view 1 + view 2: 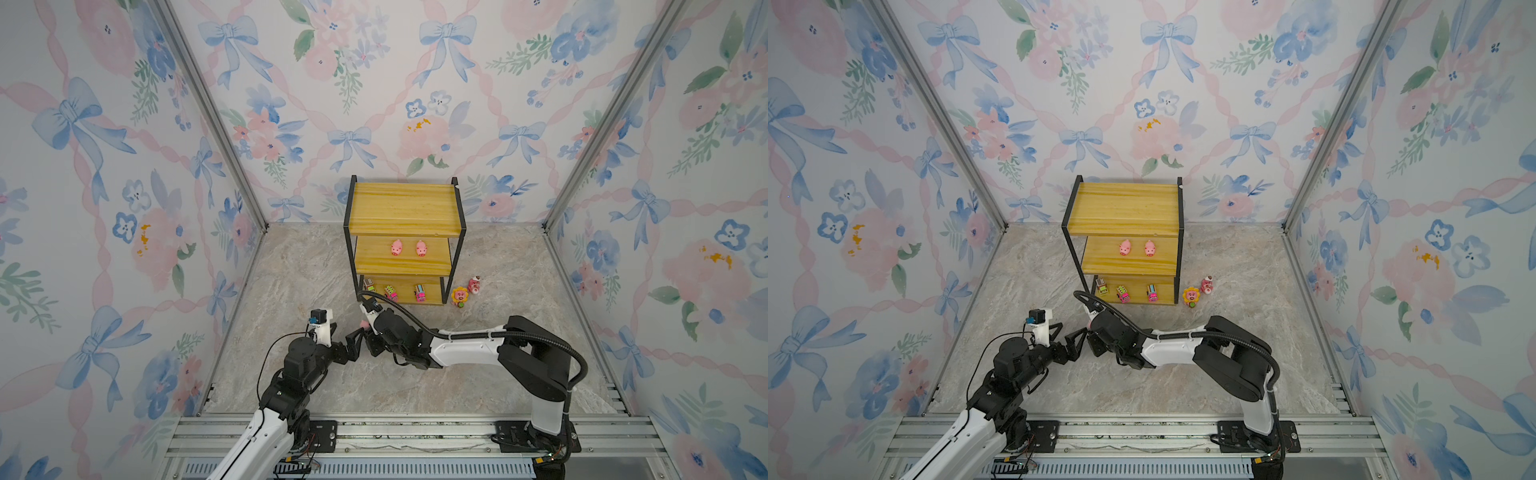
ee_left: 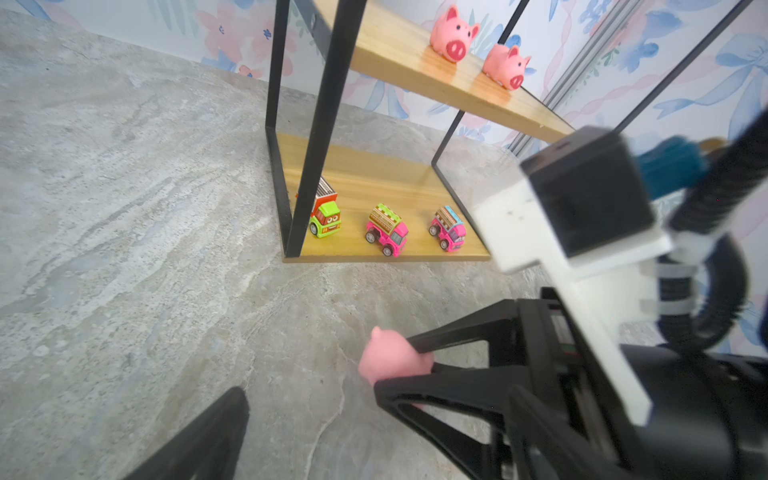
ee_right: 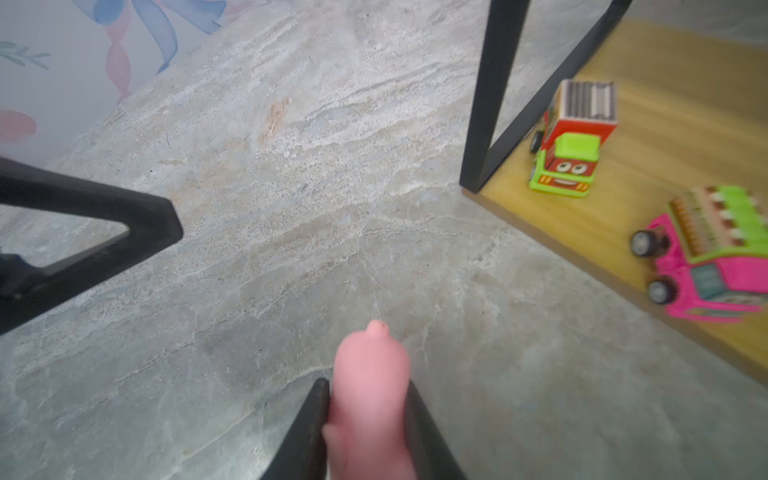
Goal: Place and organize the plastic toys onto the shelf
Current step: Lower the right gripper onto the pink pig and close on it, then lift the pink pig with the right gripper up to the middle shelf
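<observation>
The right gripper [image 3: 366,415] pinches a pink pig [image 3: 370,365] at seven o'clock from the shelf [image 1: 405,208]; the left gripper [image 1: 356,341] beside it has spread jaws.

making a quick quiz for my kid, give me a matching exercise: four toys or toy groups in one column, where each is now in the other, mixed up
Column one
1. pig pair
2. toy vehicles
3. bear figurines
4. third pig

Column two
A. held in the right gripper
B. bottom board of the shelf
C. on the table beside the shelf
D. middle board of the shelf

Pairs: 1-D, 2-B, 3-C, 4-A
</observation>
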Tool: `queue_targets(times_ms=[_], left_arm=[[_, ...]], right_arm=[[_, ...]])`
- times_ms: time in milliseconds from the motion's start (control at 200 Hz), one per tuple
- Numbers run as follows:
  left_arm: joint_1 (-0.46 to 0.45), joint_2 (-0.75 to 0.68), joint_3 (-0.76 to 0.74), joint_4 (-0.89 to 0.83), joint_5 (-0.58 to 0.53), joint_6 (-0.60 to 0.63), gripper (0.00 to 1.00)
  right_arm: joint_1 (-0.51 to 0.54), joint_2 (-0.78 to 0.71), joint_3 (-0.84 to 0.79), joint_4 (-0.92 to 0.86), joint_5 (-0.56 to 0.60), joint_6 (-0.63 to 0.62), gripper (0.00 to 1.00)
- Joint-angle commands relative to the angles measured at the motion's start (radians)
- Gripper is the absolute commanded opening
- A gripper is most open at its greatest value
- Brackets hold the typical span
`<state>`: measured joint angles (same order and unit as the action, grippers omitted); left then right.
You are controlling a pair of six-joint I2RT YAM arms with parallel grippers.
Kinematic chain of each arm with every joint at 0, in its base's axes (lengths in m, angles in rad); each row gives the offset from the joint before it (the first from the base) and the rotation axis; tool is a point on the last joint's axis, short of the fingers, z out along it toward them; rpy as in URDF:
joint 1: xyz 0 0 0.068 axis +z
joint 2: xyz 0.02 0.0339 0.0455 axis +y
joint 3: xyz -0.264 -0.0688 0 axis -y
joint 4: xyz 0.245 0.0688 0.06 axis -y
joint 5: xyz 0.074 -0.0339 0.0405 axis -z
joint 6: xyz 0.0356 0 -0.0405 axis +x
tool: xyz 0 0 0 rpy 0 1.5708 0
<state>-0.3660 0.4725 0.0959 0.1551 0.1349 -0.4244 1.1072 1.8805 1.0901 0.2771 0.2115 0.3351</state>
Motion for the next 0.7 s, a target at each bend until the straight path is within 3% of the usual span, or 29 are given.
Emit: queue_targets(times_ms=[0, 160, 310, 695], left_arm=[[0.001, 0.000, -0.012, 0.011, 0.010, 0.001, 0.98], [0.001, 0.004, -0.011, 0.014, 0.013, 0.003, 0.98], [0.002, 0.002, -0.012, 0.012, 0.015, 0.002, 0.98], [0.002, 0.001, -0.012, 0.012, 0.013, 0.000, 0.98]], right_arm=[[-0.009, -0.096, 0.032, -0.100, 0.077, -0.082, 0.29], [-0.032, -0.136, 0.133, -0.202, 0.175, -0.141, 0.30], [-0.072, -0.115, 0.180, -0.144, 0.233, -0.170, 0.30], [-0.142, -0.021, 0.347, -0.096, 0.260, -0.197, 0.29]])
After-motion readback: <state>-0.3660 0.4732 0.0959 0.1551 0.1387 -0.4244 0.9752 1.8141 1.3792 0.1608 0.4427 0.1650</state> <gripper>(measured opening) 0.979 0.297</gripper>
